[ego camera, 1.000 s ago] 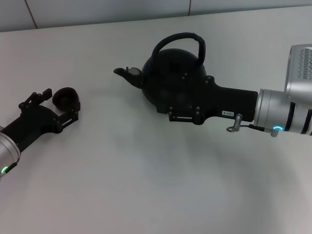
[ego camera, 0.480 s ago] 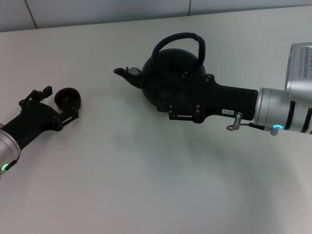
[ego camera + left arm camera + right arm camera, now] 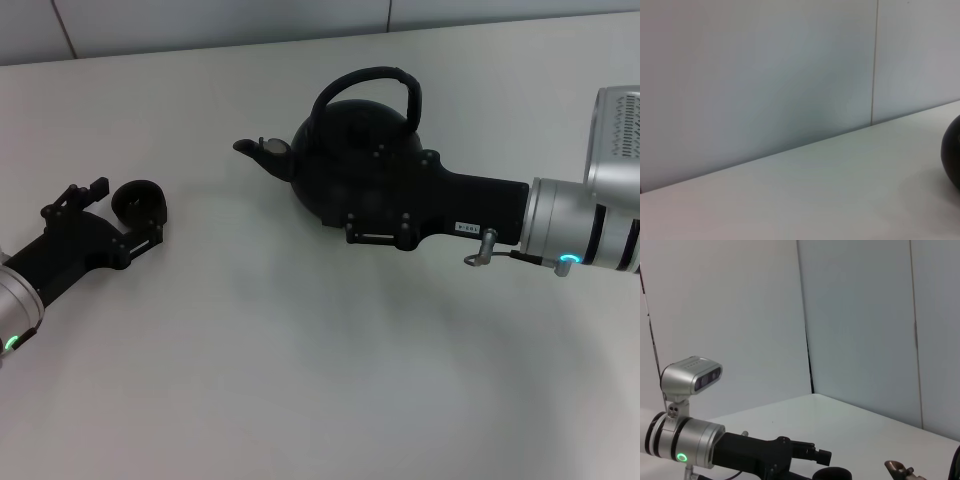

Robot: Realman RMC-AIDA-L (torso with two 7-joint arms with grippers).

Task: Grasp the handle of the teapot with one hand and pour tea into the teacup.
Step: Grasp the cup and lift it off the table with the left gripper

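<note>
Little has shifted over the last second: the left gripper (image 3: pixel 125 215) has stayed in place, and the tiny round dark handleless teacup (image 3: pixel 137 201) between its fingers has turned from lying with its rounded side up to showing its open rim more plainly. On the right, nothing has visibly moved.

In the head view, the left gripper, all black on a silver arm with a green light, reaches in from the left edge of the white counter (image 3: pixel 300 370). Its fingers (image 3: pixel 146 238) stand on either side of the teacup, apparently closed on it, with the cup tipped on its side so its mouth faces outward. The right wrist view shows the same gripper from across the counter, with the cup's dark rim (image 3: pixel 831 473) just below its fingers.

Well apart from the cup, toward the middle rear of the counter, sits the large round-bellied matte black teapot (image 3: pixel 340 150), its short curved spout (image 3: pixel 258 150) pointing toward the robot's left and its tall black arched handle (image 3: pixel 375 82) standing upright over the top. The right gripper (image 3: pixel 340 190), a black unit on a silver-and-white arm with a blue-green light, lies low against the pot's near side, overlapping its belly. Black against black, I cannot tell how its fingers are set or whether they hold anything. The arched handle above it is free of any grip.
</note>
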